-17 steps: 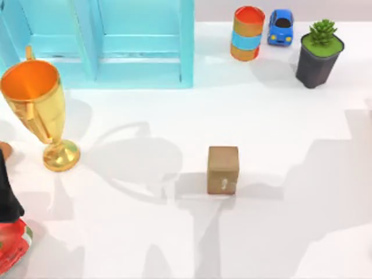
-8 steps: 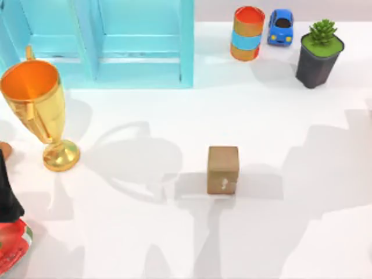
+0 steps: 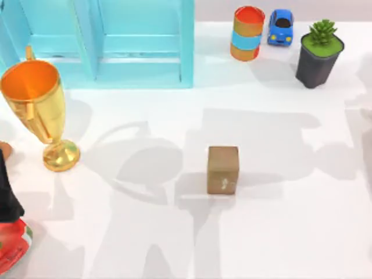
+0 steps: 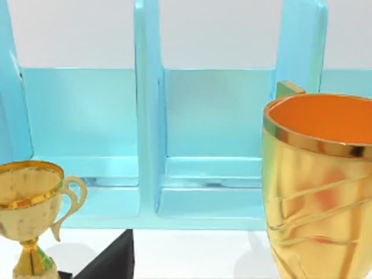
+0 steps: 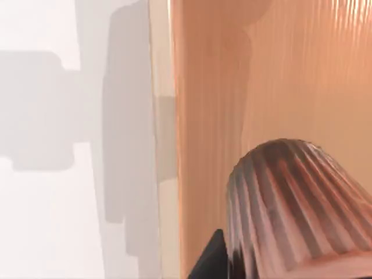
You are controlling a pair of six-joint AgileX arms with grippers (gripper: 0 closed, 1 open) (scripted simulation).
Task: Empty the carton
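Observation:
In the right wrist view, the carton's orange-brown corrugated cardboard (image 5: pixel 279 75) is very close, with a pale edge (image 5: pixel 164 145) running next to the white table. A brown ribbed, rounded object (image 5: pixel 290 203) lies against the cardboard. A dark part of my right gripper (image 5: pixel 214 258) shows beside that object. In the top view, a small closed brown box (image 3: pixel 223 169) with a white mark stands at the middle of the table.
A blue shelf unit (image 3: pixel 104 40) fills the back left, with a large gold trophy (image 3: pixel 38 110) in front of it. An orange-and-blue can (image 3: pixel 247 33), a blue toy car (image 3: pixel 281 27) and a potted plant (image 3: pixel 318 52) stand at the back right. A red-and-black object (image 3: pixel 9 232) sits at the left edge.
The arm shadows on the table have shifted, with a broad one now lying behind the small brown box. No object on the table has moved.

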